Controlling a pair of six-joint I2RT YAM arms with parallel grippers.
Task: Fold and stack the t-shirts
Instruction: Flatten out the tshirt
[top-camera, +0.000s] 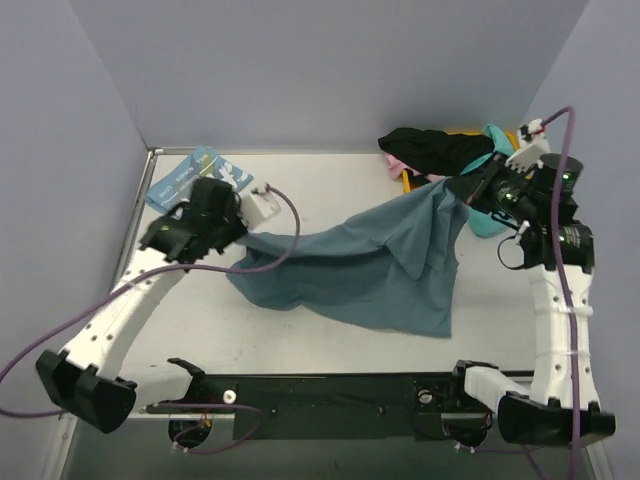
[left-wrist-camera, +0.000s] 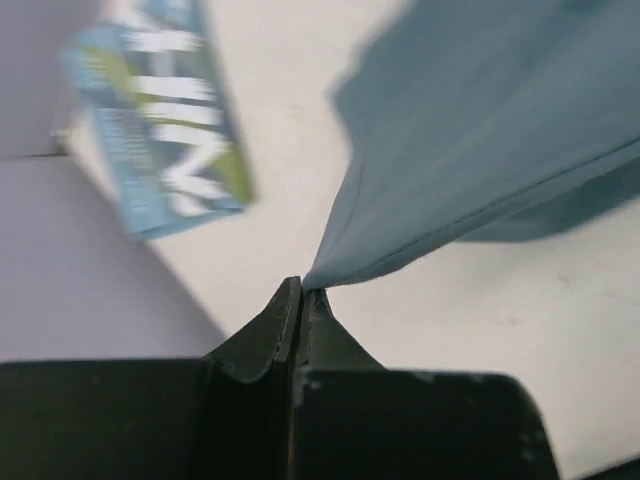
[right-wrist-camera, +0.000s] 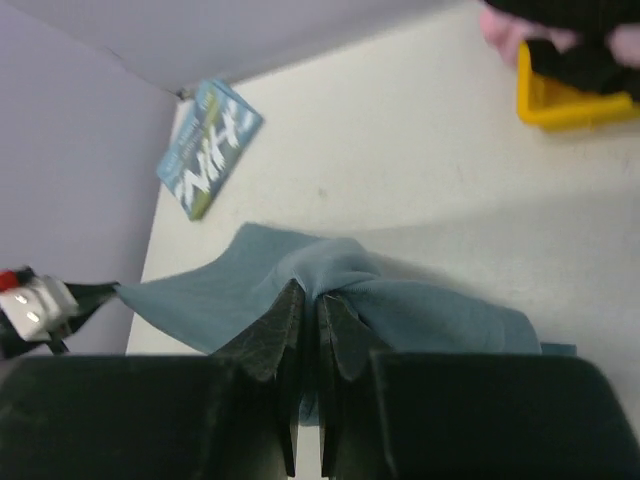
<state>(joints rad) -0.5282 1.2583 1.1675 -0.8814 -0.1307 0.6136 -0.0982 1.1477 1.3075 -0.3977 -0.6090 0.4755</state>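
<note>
The left claw pinched a corner of the slate-teal t-shirt; the right claw pinched its far edge, the cloth draped between them.

2 arms, same build. Left arm and right arm: white link shells, black joint housings, black base blocks. 1 purple cable per arm in loose loops, ending at a white wrist block. The left arm's block has a small red mark. Green light on a right arm joint. Left gripper and right gripper: matte black, 2 flat fingers each, tapering to thin wedge tips from a wide boxy black body.
</note>
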